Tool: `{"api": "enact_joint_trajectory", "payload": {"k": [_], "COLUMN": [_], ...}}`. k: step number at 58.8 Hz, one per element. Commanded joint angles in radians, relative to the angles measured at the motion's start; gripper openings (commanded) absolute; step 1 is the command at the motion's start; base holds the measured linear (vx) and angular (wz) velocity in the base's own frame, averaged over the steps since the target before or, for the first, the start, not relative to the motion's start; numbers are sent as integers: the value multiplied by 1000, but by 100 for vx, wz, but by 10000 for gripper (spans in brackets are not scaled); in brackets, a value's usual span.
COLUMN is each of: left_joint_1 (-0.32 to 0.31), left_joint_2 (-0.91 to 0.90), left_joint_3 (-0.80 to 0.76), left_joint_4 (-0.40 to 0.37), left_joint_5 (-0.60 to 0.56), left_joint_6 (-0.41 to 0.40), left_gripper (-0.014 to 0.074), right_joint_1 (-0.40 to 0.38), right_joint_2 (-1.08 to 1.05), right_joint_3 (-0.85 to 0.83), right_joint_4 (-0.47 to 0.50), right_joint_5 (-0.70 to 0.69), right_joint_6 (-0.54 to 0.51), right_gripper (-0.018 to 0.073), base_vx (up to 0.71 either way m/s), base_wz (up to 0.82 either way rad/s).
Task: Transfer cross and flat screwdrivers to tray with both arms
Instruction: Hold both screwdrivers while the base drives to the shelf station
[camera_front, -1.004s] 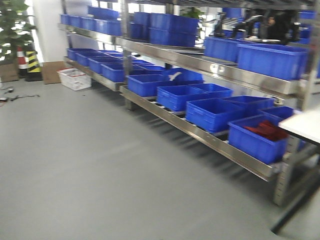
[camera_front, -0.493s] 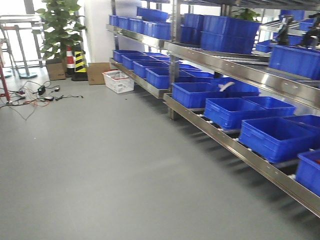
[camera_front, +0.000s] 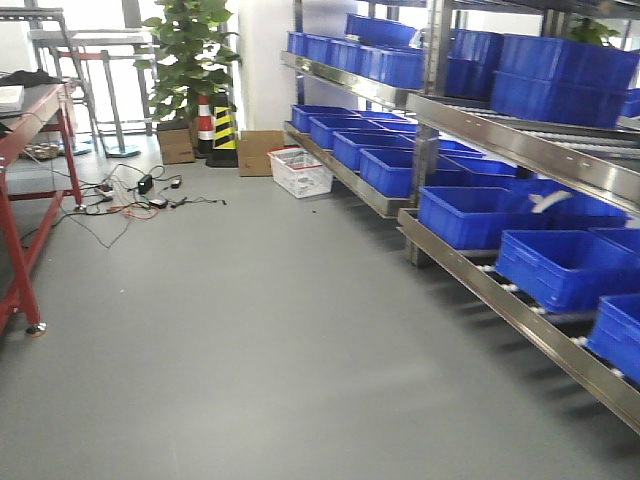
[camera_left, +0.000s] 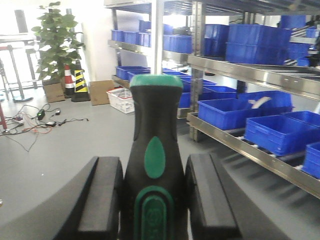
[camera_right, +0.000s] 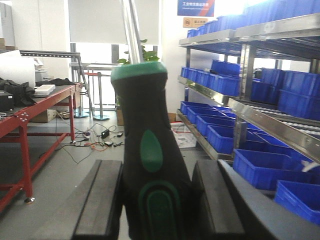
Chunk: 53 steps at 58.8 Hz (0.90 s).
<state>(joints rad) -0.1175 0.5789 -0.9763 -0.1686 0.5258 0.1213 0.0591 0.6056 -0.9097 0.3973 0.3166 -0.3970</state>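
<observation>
Left fingers (camera_left: 106, 200) clamping one screwdriver (camera_left: 154, 150), right fingers (camera_right: 102, 200) another screwdriver (camera_right: 146, 145), blue bins (camera_front: 470, 215), one holding white object (camera_front: 550, 202)

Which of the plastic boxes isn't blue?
The white crate, standing alone on the floor beside the cardboard box; every other one is a blue bin on the steel rack.

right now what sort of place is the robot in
Probably a warehouse or factory stockroom: long steel racks filled with blue plastic bins, a grey floor, and a red-framed workbench off to the side.
</observation>
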Motion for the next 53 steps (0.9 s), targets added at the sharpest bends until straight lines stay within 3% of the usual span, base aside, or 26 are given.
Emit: {"api": "enact_joint_trajectory", "payload": {"k": [1, 27, 53], "left_joint_1": [-3, -3, -3], "left_joint_2": [3, 3, 3], "left_joint_3": [-29, -29, -29], "left_joint_4": [-13, -13, -13], "left_joint_5": [-95, -95, -95], "left_joint_6": [-3, -3, -3], "left_gripper": [3, 3, 3], "right_joint_1": [-2, -2, -2], "right_joint_2": [4, 4, 6], "right_joint_3": [-29, -29, -29], "right_joint_4": [8, 8, 8], "right_joint_5": [-95, -95, -95], "right_joint_6": [-3, -3, -3], "right_gripper": [-8, -8, -8], "base_vx": [57, 58, 57], "base_wz": [24, 11, -16]}}
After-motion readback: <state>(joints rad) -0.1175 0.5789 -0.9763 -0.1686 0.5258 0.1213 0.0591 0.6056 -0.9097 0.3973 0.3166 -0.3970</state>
